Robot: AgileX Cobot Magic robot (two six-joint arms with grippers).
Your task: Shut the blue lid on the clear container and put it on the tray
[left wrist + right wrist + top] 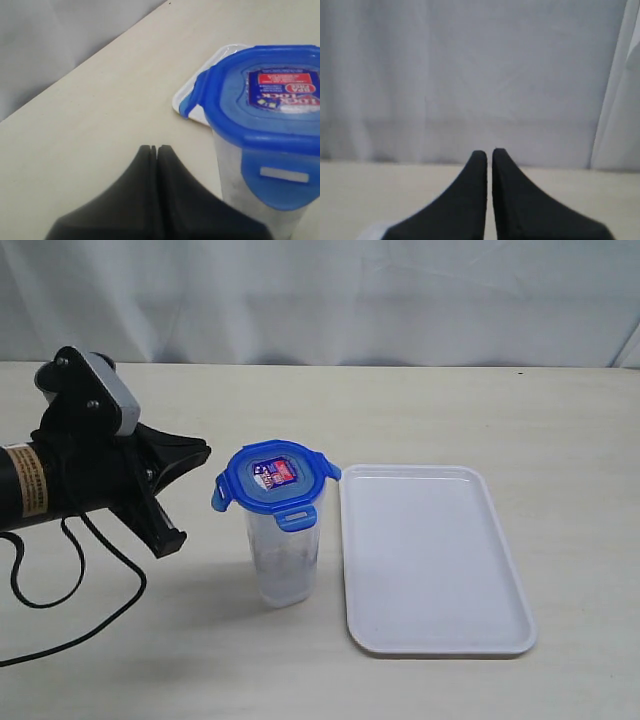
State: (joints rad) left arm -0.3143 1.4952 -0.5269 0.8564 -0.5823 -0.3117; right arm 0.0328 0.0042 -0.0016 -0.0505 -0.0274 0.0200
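In the exterior view the white tray (pixel 432 562) lies at the lower right on the pale table (pixel 180 670). Just left of it, not on it, stands the clear cup (pixel 284 562) with the blue lid (pixel 275 480) on top. The lid's sticker (pixel 284 89) says "LOCK", upright in the left wrist view; the small print is too blurry. At the left, the left gripper (pixel 200 454) is closed tight and holds nothing. The right gripper (pixel 489 152) is closed and empty too. A grey curtain (pixel 320 300) hangs behind.
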